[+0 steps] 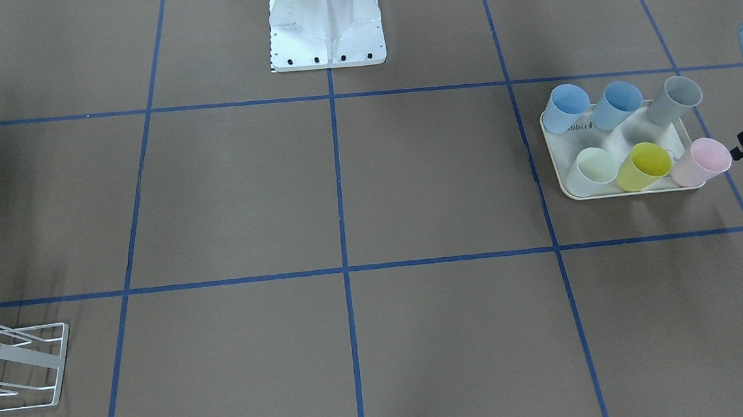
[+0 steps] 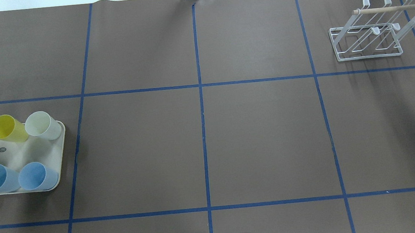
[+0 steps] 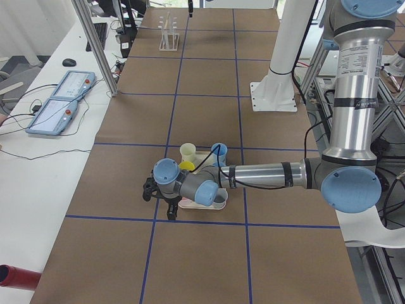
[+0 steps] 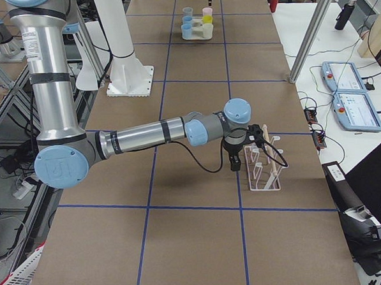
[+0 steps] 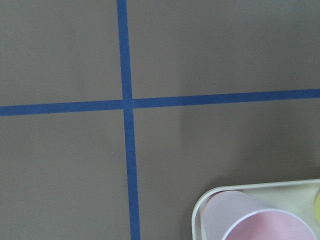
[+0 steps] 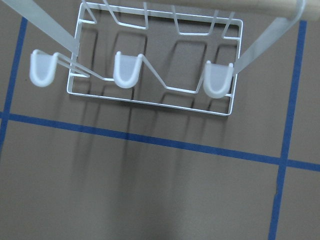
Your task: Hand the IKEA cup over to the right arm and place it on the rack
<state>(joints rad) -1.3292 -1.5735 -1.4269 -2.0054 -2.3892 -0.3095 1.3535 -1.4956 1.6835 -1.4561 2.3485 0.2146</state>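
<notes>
Cups (image 1: pixel 640 167) stand on the tray (image 1: pixel 563 185), the pink cup (image 1: pixel 702 161) just beside the left gripper (image 3: pixel 168 212), which hovers off the tray's corner (whether its jaws are apart, I cannot tell). The right gripper (image 4: pixel 235 162) hangs just beside the rack (image 4: pixel 264 174), its jaws equally unreadable.

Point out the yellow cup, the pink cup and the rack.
yellow cup (image 1: pixel 649 159): front-facing view, inside its mouth.
pink cup (image 1: pixel 708 157): front-facing view, inside its mouth.
rack (image 2: pixel 389 9): overhead view, on its wooden dowel.
</notes>
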